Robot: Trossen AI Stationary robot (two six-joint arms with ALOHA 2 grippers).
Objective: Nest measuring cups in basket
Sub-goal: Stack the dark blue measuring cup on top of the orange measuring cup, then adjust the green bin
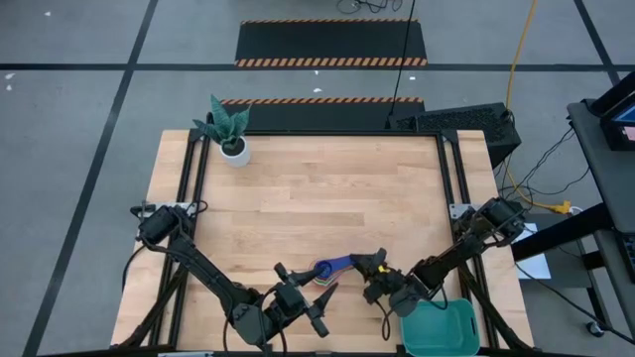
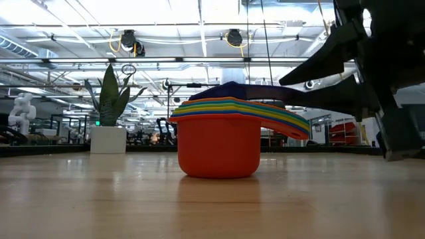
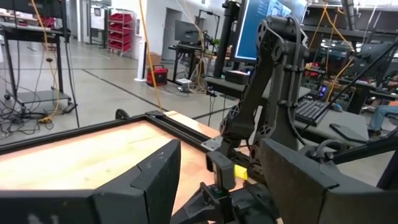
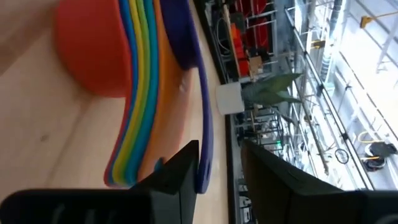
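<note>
Low view: the measuring cups (image 2: 222, 136) stand nested on the tabletop (image 2: 99, 199) near its front edge. The right gripper (image 4: 219, 165), fingers partly open, straddles the navy handle (image 4: 205, 124) without gripping it, likely letting go after setting that cup on the stack. The left gripper (image 1: 310, 315) waits alongside, part open and empty.

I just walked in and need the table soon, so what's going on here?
The measuring cups are already nested into one stack on the wooden table, not yet in the teal basket at the near right corner. The right gripper has its fingers either side of the stack's navy top handle; whether they have closed on it isn't clear. The left gripper waits open beside the stack. A potted plant stands at the far left corner.
</note>
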